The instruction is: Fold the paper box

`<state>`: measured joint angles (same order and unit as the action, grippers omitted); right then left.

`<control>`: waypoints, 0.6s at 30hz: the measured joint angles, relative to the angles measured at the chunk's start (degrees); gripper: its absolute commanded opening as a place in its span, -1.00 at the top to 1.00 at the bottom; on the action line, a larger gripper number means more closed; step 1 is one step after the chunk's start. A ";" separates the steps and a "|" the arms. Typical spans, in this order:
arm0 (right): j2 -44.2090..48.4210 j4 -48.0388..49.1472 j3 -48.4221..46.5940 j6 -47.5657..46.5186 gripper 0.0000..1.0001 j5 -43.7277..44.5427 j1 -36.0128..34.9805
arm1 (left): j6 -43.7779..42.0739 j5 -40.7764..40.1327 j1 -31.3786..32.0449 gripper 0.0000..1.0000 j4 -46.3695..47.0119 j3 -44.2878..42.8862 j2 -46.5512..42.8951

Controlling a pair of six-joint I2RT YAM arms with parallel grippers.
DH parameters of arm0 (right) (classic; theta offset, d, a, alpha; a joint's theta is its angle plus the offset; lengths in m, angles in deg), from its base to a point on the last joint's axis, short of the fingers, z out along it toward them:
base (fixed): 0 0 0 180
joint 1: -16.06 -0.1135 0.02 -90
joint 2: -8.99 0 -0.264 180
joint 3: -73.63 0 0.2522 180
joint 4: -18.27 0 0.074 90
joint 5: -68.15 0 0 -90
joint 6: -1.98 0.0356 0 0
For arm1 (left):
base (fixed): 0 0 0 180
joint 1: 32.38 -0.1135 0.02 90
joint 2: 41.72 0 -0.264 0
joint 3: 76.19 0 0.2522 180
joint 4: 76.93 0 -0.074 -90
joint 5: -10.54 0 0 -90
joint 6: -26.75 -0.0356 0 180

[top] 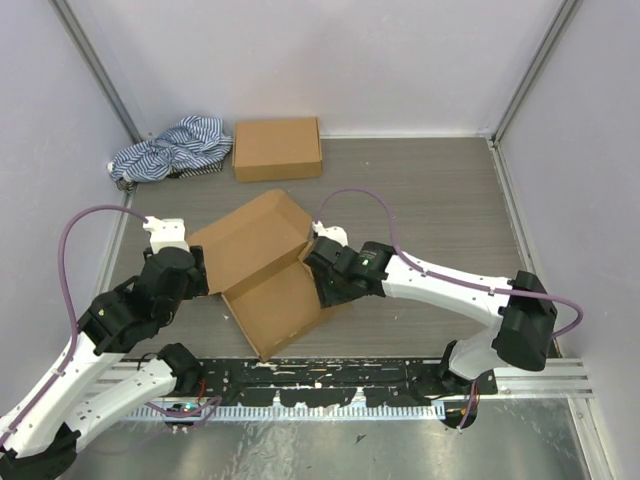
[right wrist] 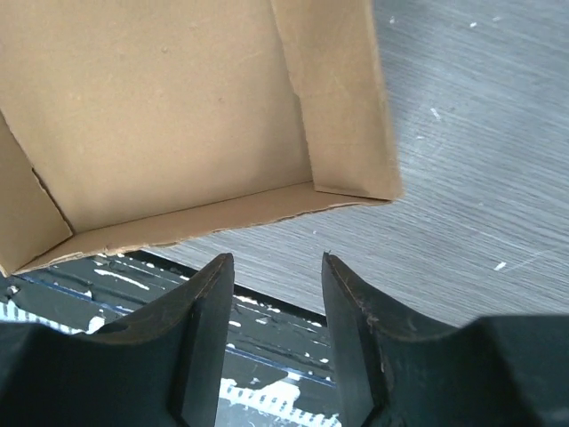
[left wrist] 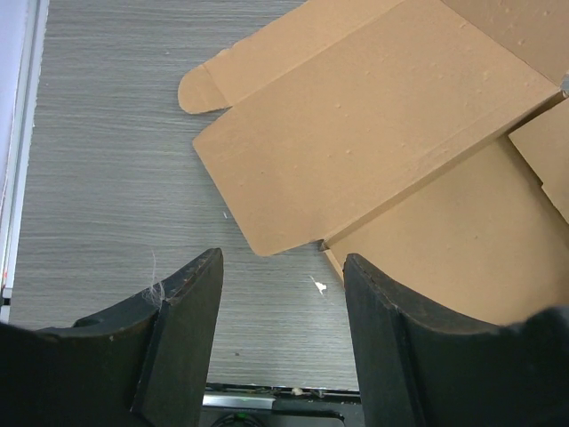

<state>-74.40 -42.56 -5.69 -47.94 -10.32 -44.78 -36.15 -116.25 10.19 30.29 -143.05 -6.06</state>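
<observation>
The left end effector (left wrist: 283,267) and right end effector (right wrist: 274,262) were seen spread, empty. The matte brown paper box (top: 265,270) was laid part-folded at centre on the grey-grained desk (top: 420,190); a closed carton (top: 277,148) and striped cloth (top: 170,148) were seen upper left.

Both empty: left end effector (left wrist: 283,267) wide apart, right end effector (right wrist: 277,261) narrower.

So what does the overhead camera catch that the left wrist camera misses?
Overhead only: the right gripper, a closed cardboard box and a striped cloth at the back. Left wrist only: the left gripper up close, jaws open and empty. Both: the partly folded paper box on the grey table.
</observation>
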 measured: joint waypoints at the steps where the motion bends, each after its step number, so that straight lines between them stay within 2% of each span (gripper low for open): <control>1: 0.17 -1.05 -0.96 -0.79 -0.11 0.37 -0.02 | 0.00 0.00 0.00 -0.27 0.00 0.00 -0.02; 7: 0.09 -5.53 -6.05 -5.35 -0.16 7.13 2.43 | 0.07 -0.02 0.00 -0.28 0.00 0.02 -0.28; 11: -4.17 -3.23 -9.92 -11.61 -0.03 8.55 6.43 | 0.13 -0.02 0.00 -0.28 0.00 0.00 -0.37; 18: -15.17 5.86 -12.04 -20.20 0.10 -0.33 15.58 | 0.13 0.00 0.00 -0.28 0.00 0.02 -0.31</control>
<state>-89.57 -36.70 -17.73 -68.14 -10.65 -29.19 -36.02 -116.25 10.19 30.29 -143.03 -6.37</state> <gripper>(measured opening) 0.465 0.639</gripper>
